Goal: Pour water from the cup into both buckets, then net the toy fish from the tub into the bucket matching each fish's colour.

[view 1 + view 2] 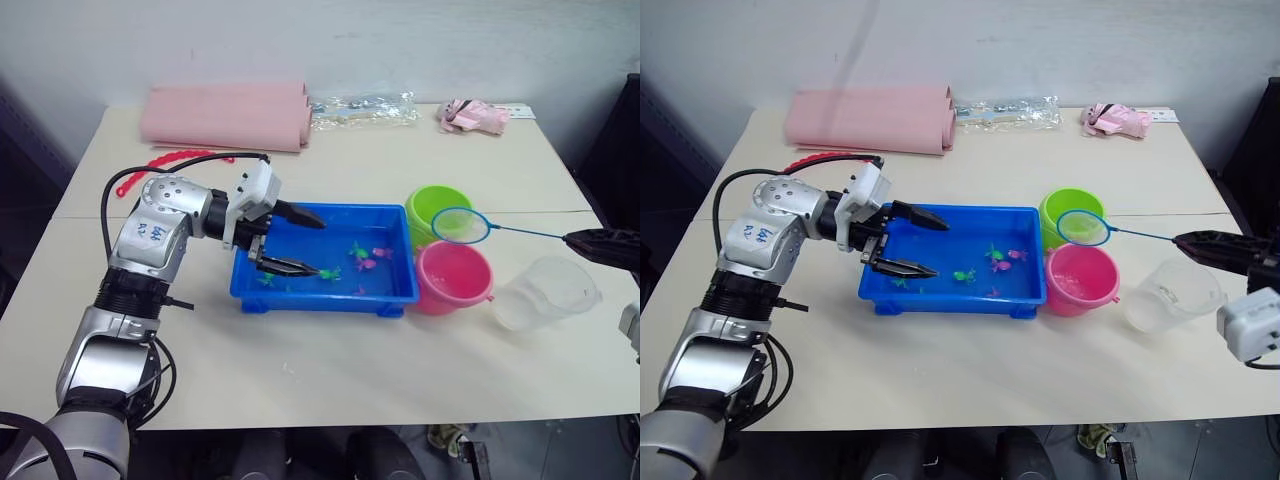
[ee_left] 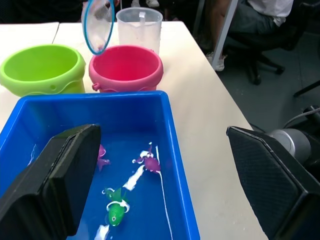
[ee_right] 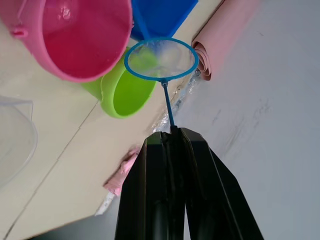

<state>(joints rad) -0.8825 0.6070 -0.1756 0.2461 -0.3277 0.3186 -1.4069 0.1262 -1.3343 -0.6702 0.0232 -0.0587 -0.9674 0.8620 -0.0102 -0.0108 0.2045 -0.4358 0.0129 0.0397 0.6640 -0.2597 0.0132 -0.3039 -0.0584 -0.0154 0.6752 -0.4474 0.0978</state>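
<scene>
Netting underway: right claw clamped on net over buckets; left claw open, empty; fish remain in tub.

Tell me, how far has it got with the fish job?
Pouring looks done: the clear cup stands upright beside the pink bucket. Netting is in hand: the right hand holds the net over the buckets. Several fish lie in the blue tub, unsorted; the left hand holds open over it.
</scene>
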